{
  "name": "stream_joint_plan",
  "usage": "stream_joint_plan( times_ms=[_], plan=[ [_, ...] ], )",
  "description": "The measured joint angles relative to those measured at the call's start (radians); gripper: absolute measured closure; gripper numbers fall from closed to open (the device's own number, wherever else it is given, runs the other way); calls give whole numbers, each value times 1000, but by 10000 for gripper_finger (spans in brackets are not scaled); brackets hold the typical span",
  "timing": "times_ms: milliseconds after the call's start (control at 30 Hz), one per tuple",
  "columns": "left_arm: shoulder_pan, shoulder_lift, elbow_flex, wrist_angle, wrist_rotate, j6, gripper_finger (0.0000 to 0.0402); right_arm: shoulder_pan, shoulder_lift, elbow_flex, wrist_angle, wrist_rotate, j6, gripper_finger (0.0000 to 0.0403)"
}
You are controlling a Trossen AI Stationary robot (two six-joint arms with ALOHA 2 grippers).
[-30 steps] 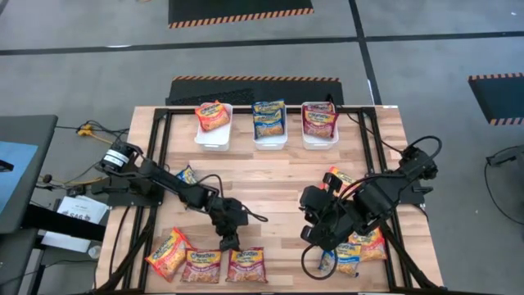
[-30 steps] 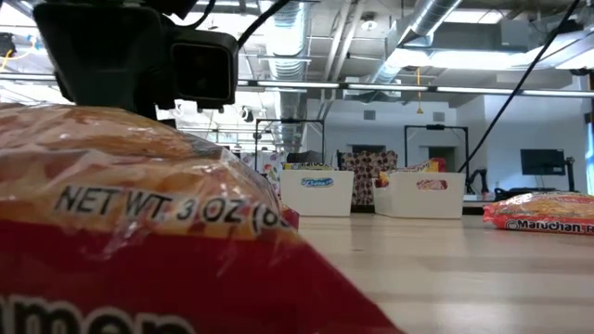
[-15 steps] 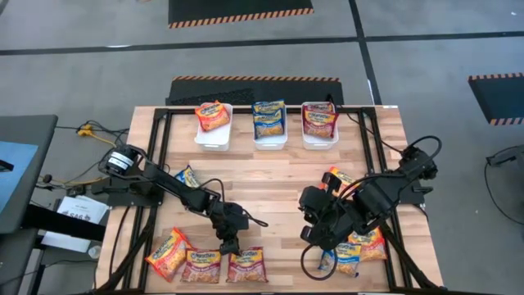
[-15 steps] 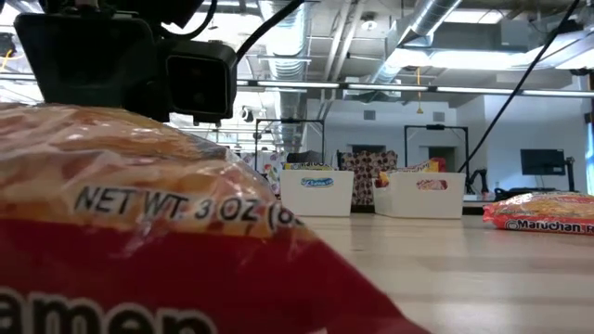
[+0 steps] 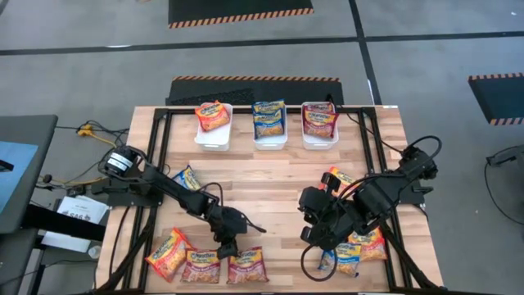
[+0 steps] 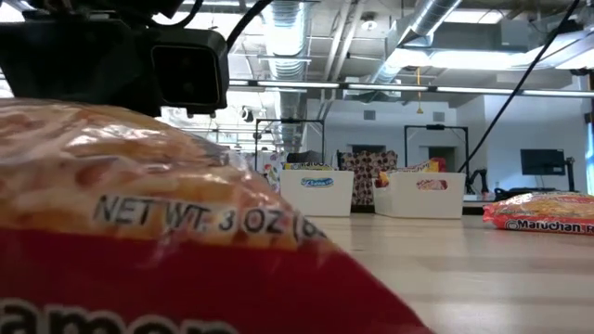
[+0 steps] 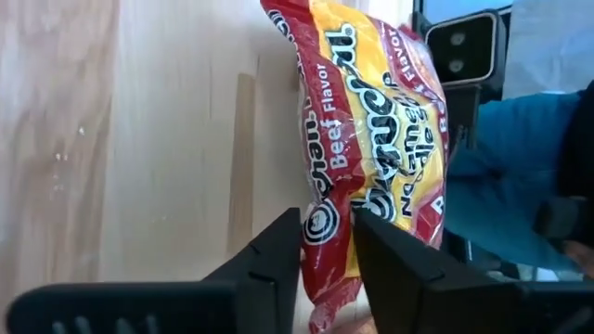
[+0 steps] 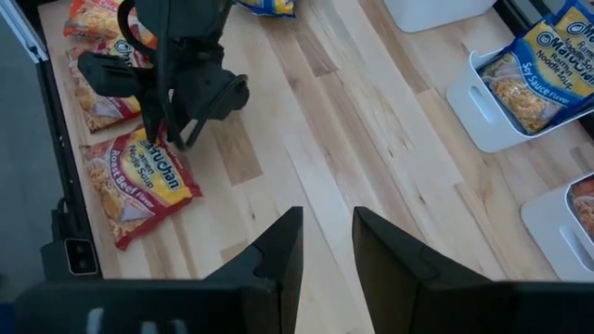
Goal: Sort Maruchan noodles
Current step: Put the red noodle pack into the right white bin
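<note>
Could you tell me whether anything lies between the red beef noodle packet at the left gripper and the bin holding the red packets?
Nothing visible does. The left gripper has its fingers around the edge of the red beef packet at the table's near edge. Between it and the right-hand white bin, which holds red packets, there is only bare wood. The right gripper waits off to the side.

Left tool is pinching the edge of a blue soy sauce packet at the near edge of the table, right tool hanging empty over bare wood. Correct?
Not quite. The packet in the left tool is the dark red beef flavor packet, not a blue soy sauce one; the left wrist view shows its label. The rest holds: it lies at the near table edge, and the right tool is empty over bare wood.
</note>
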Motion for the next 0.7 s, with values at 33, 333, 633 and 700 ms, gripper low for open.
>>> stream_joint_plan(
  times_ms=[33,333,633,700],
  plan=[
    [-3,0,0,4,-4,4,318,0,0,0,0,0,0,282],
    [-3,0,0,2,1,6,398,-6,0,0,11,0,13,282],
    [3,-55,0,-27,58,42,401,-24,0,0,10,-3,25,282],
    [18,-82,0,-53,53,62,401,-36,0,0,7,-11,16,282]
  ],
)
